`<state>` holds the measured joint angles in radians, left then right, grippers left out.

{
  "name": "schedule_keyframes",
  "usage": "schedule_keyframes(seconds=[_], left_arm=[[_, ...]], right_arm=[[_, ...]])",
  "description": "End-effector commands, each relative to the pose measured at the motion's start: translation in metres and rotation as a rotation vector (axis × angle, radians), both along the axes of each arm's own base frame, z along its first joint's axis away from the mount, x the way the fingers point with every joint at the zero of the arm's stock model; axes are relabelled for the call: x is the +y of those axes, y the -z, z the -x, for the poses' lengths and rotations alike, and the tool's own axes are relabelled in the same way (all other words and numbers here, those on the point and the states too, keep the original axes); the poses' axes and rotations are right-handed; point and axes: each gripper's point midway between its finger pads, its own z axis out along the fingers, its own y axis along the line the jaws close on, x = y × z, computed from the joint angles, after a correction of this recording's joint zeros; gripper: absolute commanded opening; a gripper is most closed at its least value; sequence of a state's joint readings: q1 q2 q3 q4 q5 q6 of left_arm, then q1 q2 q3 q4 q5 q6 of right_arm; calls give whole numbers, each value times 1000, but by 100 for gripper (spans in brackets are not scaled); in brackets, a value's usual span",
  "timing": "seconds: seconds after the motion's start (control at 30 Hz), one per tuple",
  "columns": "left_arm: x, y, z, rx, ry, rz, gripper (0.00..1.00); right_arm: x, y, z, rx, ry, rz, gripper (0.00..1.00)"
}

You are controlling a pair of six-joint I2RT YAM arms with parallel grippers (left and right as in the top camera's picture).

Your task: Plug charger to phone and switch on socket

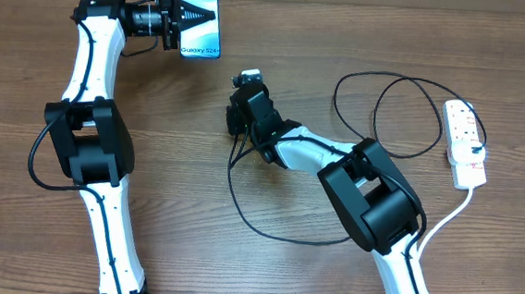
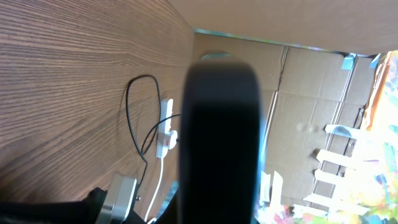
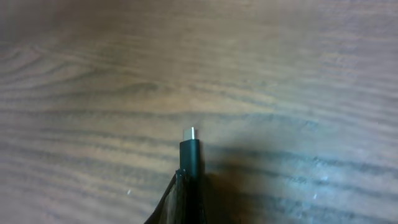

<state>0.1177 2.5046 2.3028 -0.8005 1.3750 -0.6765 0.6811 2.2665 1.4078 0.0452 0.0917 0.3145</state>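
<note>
Phone (image 1: pixel 205 41) is clamped in the left fingers (image 1: pixel 193 17) far across the worktop (image 1: pixel 33 242), steadied for plugging; right fingers (image 1: pixel 247 81) pinch the charger (image 3: pixel 191 155) behind its forward-pointing plug; socket (image 1: pixel 464 133) lies well apart.

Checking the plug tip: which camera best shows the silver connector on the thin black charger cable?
Right wrist: the silver connector sits close, centre frame. Overhead shows only the thin black cable's loops, tip hidden at the right gripper. Left wrist catches a distant loop.
</note>
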Motion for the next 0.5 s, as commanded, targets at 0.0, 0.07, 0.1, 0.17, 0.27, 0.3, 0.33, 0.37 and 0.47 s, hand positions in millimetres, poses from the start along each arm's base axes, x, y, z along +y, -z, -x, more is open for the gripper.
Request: schedule_keyframes(seconds=[0.0, 0.07, 0.1, 0.17, 0.27, 0.3, 0.33, 0.37, 0.47], left_arm=[[-5, -22, 5, -67, 28, 16, 4], [-5, -22, 5, -67, 28, 16, 4], [-5, -22, 5, -67, 28, 16, 4], [-5, -22, 4, -67, 27, 15, 4], [-5, -22, 4, -68, 27, 15, 4], [-5, -22, 4, -69, 28, 15, 4], [-5, -22, 4, -70, 28, 15, 4], [-5, -22, 4, -70, 28, 15, 4], [-5, -22, 4, -70, 28, 15, 4]], right_arm=[[3, -4, 26, 111, -62, -38, 4], [-8, -22, 28, 142, -23, -46, 4], [-15, -28, 30, 165, -2, -44, 4], [-32, -33, 37, 217, 25, -17, 4], [-52, -22, 49, 291, 34, 52, 4], [-57, -17, 52, 309, 31, 72, 4], [-60, -12, 56, 326, 25, 89, 4], [-63, -9, 60, 338, 25, 98, 4], [-65, -3, 64, 349, 24, 108, 4]])
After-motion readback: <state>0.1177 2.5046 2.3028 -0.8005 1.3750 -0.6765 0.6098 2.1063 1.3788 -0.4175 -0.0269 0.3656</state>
